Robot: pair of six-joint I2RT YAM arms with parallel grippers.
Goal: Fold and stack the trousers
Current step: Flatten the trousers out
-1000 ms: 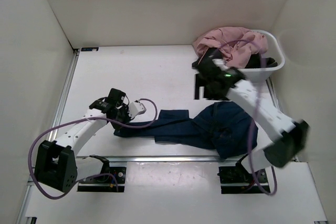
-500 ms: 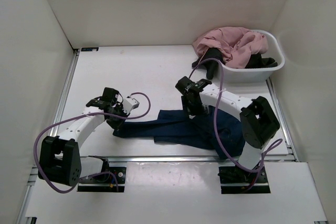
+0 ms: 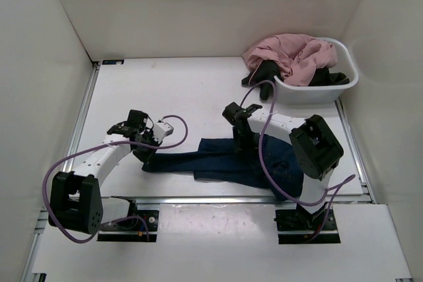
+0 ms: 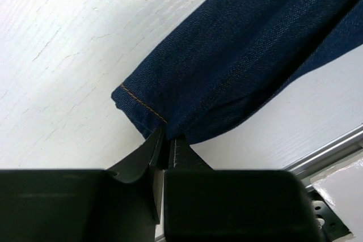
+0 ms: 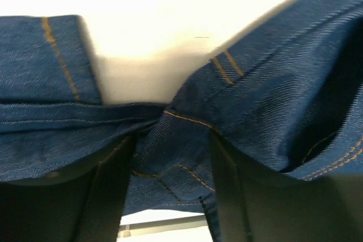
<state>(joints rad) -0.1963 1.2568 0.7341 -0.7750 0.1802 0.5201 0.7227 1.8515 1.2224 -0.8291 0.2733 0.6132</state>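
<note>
With the trousers [image 3: 251, 163] lying along the near edge of the desk [image 3: 172, 90], left jaws clamped on the leg hem [image 4: 139, 103] and right jaws astride a bunched fold [image 5: 170, 134], grip there unclear, pinch every layer firmly before lifting both ends together.

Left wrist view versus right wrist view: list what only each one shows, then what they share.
Only the left wrist view: the left end effector shut on the trousers at an orange-stitched leg hem, and a metal rail at the table edge. Only the right wrist view: the right end effector, its fingers apart on either side of a bunched seam with double orange stitching. Both: dark blue denim lying on the white table.
</note>
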